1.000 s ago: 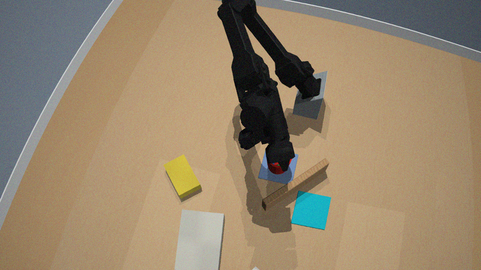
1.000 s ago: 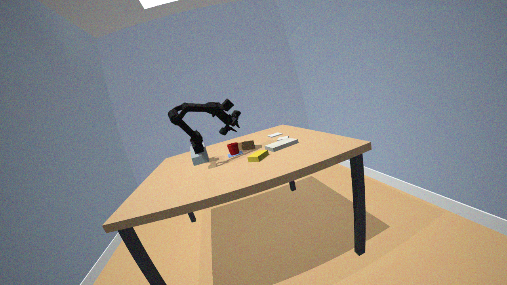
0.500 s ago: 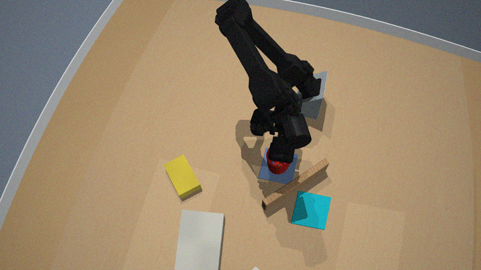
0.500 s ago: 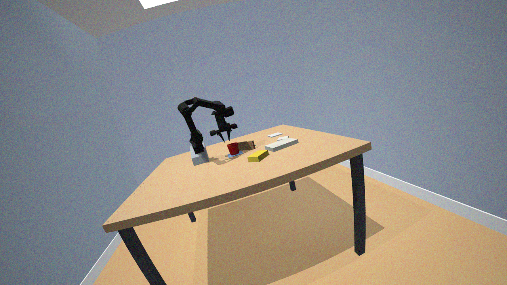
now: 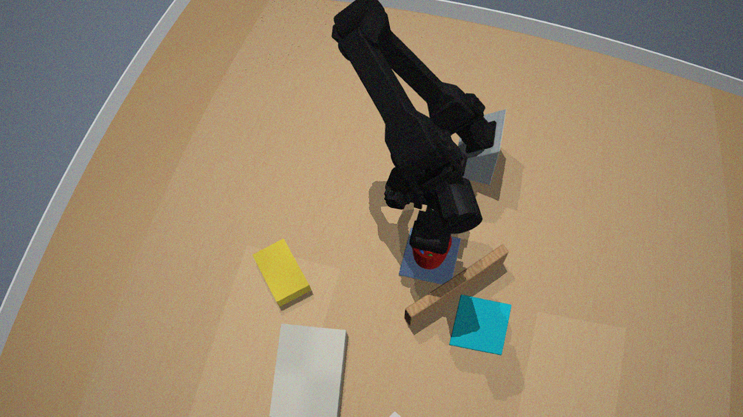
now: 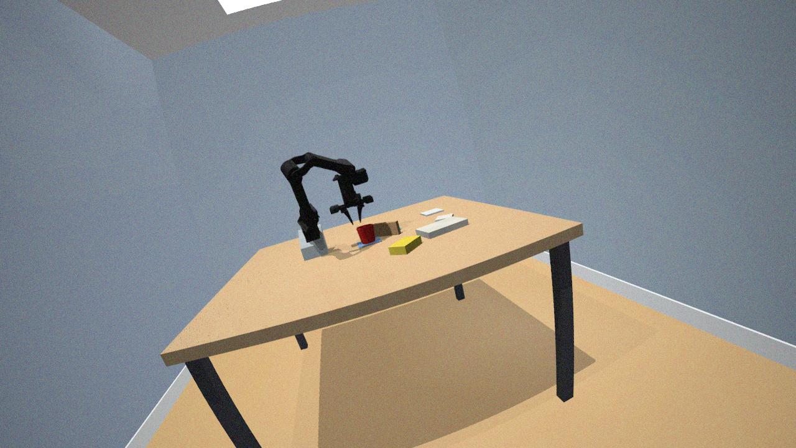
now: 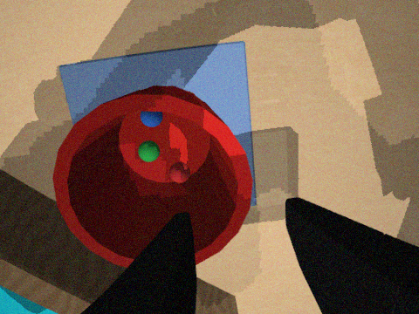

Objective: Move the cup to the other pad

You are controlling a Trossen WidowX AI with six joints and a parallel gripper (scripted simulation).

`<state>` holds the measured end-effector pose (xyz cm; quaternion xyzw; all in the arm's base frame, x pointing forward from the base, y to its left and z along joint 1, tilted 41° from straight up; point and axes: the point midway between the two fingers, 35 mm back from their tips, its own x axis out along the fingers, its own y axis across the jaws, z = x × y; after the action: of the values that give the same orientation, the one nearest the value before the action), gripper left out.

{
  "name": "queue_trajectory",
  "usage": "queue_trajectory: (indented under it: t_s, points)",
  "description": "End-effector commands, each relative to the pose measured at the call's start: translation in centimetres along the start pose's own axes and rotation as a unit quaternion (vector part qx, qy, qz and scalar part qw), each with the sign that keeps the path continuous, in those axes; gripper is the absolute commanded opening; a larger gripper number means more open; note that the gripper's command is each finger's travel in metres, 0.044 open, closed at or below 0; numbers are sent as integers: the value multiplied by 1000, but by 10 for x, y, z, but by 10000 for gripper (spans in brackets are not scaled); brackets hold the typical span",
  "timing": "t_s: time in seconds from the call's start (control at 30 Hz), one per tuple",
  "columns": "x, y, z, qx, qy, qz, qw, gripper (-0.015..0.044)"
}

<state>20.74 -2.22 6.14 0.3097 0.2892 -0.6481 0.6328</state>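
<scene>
- The cup stands upright on the blue pad, with three marbles at its bottom. The gripper hangs just above the rim, fingers part-open and holding nothing.
- In the wrist view one finger points down inside the cup's mouth and the other lies outside the wall — so the near rim sits between them. If the descent is off toward the cup's centre, the outer finger could land on the rim and tip the cup, and the marbles would roll out.
- A pinch on one wall is a thin hold. If the fingers close too high on the rim, or unevenly, the cup may swing or tilt as it lifts — that alone could spill the marbles.
- The wood bar lies between the blue pad and the cyan pad, just beside both. A low carry would knock the cup's base against it; the lift has to clear the bar first.
- The cyan pad is small and sits hard against the bar. A set-down short of it would put the cup on the bar's edge, tilted.
- Opening before the base is flat on the pad would drop or rock the cup.
</scene>
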Motion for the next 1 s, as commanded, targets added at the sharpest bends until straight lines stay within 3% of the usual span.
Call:
queue_trajectory:
  t_s: [0.0,0.97]
  points:
    - [9,-2,1,-4,-3,-4,1000,148]
    - [56,-4,3,-3,-5,-4,1000,148]
